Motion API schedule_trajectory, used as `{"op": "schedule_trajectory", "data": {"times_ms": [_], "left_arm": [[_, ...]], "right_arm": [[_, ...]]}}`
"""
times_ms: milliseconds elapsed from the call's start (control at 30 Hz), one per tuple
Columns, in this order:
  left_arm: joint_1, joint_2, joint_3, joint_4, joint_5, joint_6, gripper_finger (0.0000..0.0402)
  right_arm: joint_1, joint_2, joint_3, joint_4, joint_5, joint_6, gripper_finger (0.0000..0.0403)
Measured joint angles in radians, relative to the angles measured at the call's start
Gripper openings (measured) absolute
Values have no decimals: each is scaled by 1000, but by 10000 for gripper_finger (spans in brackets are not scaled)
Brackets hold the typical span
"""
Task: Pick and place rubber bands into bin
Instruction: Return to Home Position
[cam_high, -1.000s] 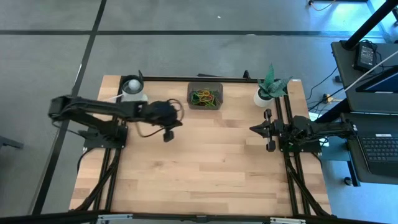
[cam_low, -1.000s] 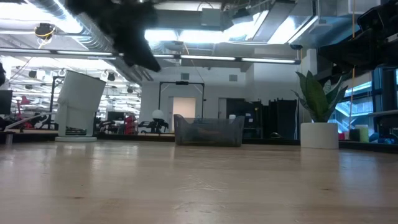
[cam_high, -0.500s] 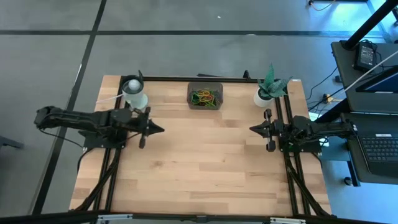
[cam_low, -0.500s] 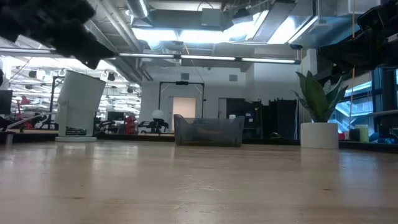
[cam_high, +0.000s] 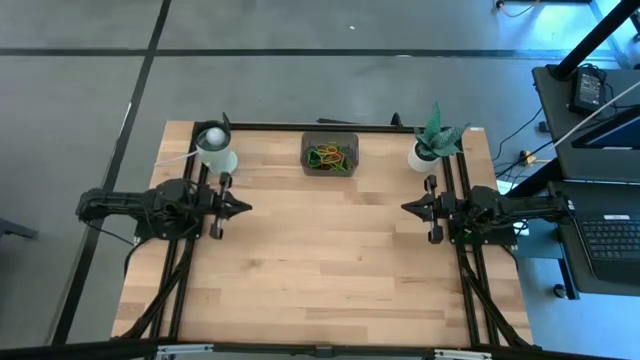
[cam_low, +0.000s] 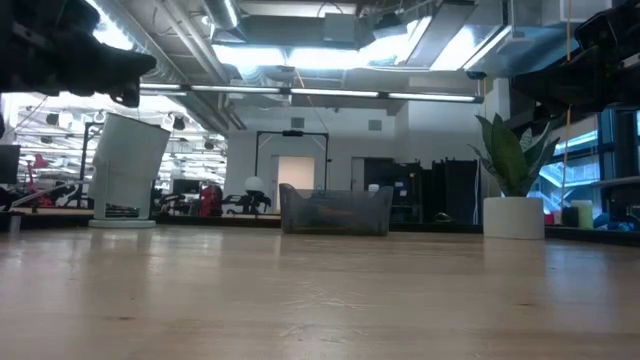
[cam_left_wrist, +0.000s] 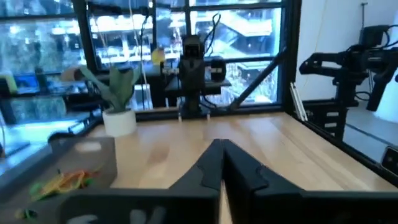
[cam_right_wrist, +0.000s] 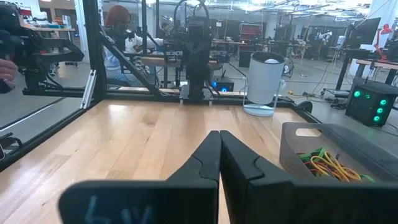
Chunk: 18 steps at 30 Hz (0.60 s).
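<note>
The left arm (cam_high: 140, 205) and right arm (cam_high: 510, 208) sit tucked back at opposite sides, pointing inward at each other. The left gripper (cam_high: 243, 208) and right gripper (cam_high: 407, 208) both have fingers pressed together, holding nothing.

We record that the left gripper (cam_high: 241, 208) has withdrawn. One second ago it hung over the table (cam_high: 330, 270) between 7 and 8 o'clock of the bin (cam_high: 330, 154). It has since travelled toward 9 o'clock and now sits by the table's left side, at 5 o'clock of the white cup (cam_high: 215, 150). The left arm (cam_high: 140, 205) has drawn in behind it. In the low view, the arm's dark bulk (cam_low: 70, 55) has shifted from upper centre-left to the 10 o'clock corner.
</note>
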Motion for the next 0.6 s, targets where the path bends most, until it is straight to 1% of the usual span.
{"op": "schedule_trajectory", "data": {"times_ms": [67,167,233,433,600], "left_arm": [[5,-1,1,-5,-24,26,1],[21,-1,0,-16,-23,52,2],[36,-1,0,-39,-22,53,1],[66,-1,0,-40,-11,51,3],[67,10,0,-43,-20,45,3]], "right_arm": [[0,0,0,0,0,0,7],[0,0,0,0,0,-1,7],[0,0,0,0,0,0,7],[0,0,0,0,0,0,7],[0,0,0,0,0,-1,7]]}}
